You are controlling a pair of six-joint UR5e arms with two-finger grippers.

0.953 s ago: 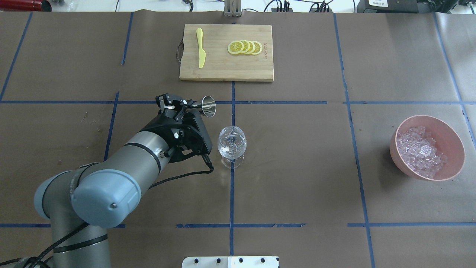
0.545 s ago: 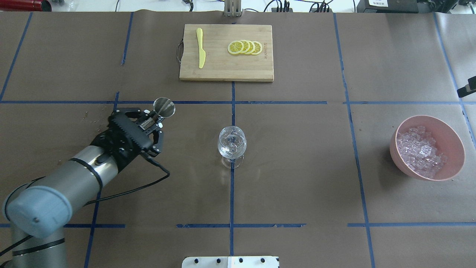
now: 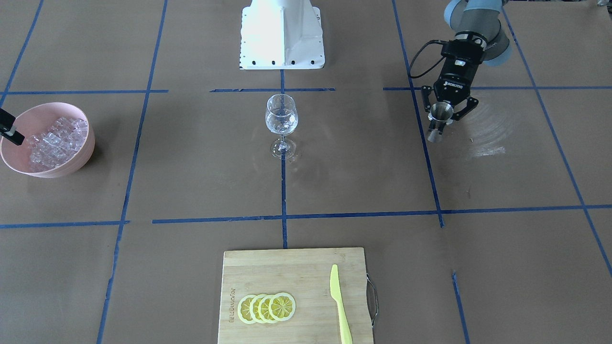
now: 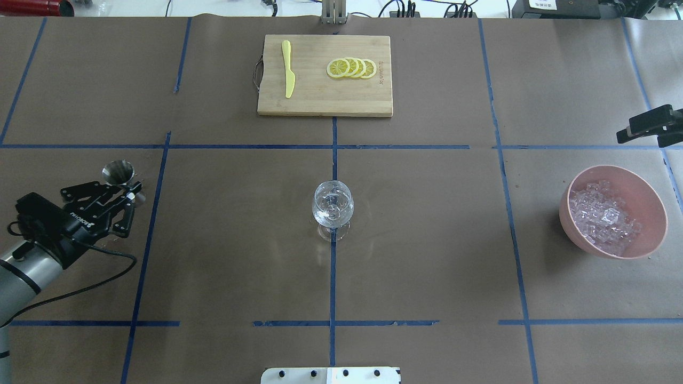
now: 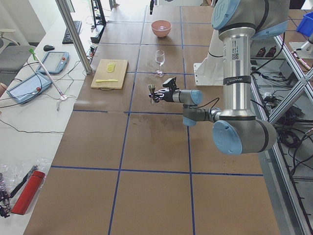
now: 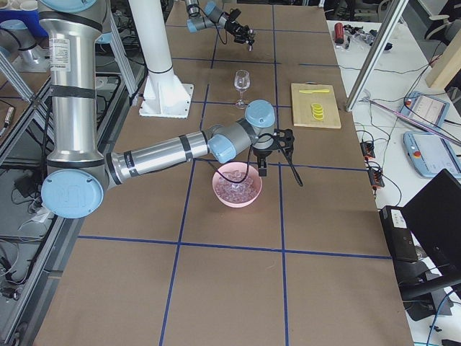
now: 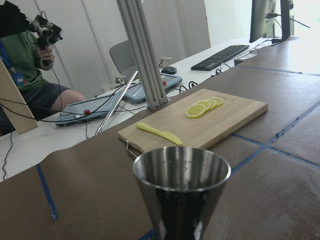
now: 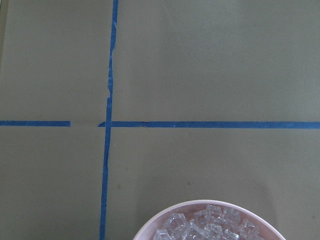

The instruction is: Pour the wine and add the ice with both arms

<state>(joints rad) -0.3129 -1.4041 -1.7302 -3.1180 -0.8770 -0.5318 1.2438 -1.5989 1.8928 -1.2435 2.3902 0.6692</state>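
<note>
My left gripper [image 4: 124,188] is shut on a steel jigger [image 4: 118,172], held upright at the table's left, far from the wine glass [image 4: 332,205]. The jigger stands at the bottom middle of the left wrist view [image 7: 180,192] and shows in the front view [image 3: 439,119]. The wine glass [image 3: 281,117] stands at the centre with a little clear liquid in it. A pink bowl [image 4: 566,217] of ice [image 4: 603,216] sits at the right. My right gripper [image 4: 648,132] hovers just beyond the bowl, its fingers apart and empty. The right wrist view shows the ice [image 8: 205,227] at its bottom edge.
A wooden cutting board [image 4: 324,101] at the far middle carries lemon slices [image 4: 352,68] and a yellow knife [image 4: 288,69]. The white pedestal [image 3: 282,33] stands at the robot's side. Blue tape lines cross the brown table.
My left arm has swung left, away from the wine glass, carrying the jigger and turning it upright. My right gripper has come further into view beside the bowl.
</note>
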